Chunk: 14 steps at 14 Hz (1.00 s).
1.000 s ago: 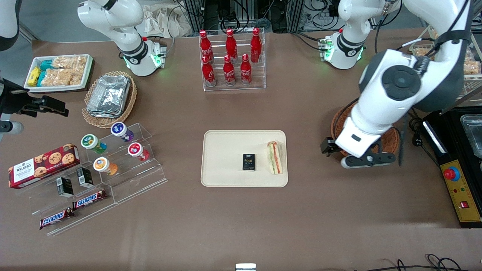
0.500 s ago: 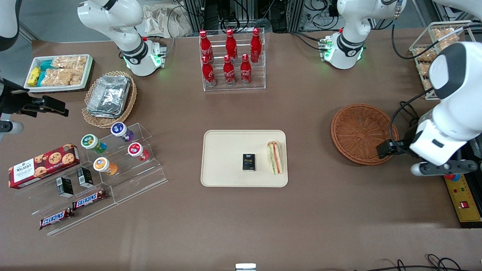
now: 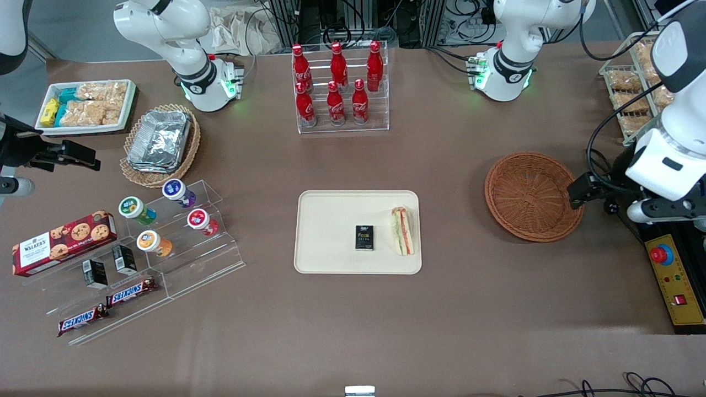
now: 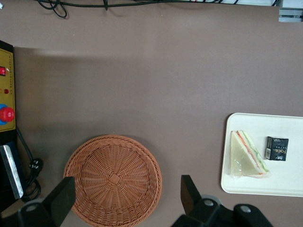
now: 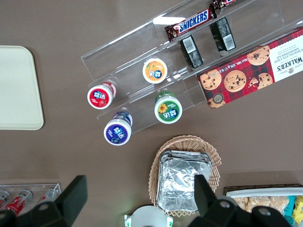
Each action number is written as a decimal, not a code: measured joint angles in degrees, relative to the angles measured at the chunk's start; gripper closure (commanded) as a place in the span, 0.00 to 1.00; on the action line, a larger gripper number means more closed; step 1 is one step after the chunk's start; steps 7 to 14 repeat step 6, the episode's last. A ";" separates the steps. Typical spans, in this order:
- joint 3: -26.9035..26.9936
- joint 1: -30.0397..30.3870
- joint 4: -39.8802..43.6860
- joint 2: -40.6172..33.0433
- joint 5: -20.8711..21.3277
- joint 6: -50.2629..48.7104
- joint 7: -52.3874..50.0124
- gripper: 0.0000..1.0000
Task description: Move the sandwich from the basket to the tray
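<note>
The sandwich (image 3: 402, 230) lies on the cream tray (image 3: 331, 231), by the tray's edge toward the working arm, next to a small black box (image 3: 364, 237). The reddish-brown basket (image 3: 532, 196) stands empty beside the tray. My left gripper (image 3: 656, 210) hangs high over the table's edge at the working arm's end, past the basket and away from the tray. In the left wrist view the gripper (image 4: 125, 196) is open and empty, well above the basket (image 4: 113, 179), with the sandwich (image 4: 246, 156) on the tray (image 4: 284, 184).
A yellow control box with a red stop button (image 3: 675, 281) lies under the arm. A wire basket of snacks (image 3: 634, 82) stands farther back. A rack of red bottles (image 3: 339, 82) stands farther from the camera than the tray. A clear stand of cups (image 3: 176, 231) is toward the parked arm's end.
My left arm has swung from over the basket out toward the working arm's end of the table and risen. The sandwich and the basket have not moved.
</note>
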 measured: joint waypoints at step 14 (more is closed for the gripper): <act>0.76 0.34 -0.54 -0.26 -0.06 -0.03 5.57 0.02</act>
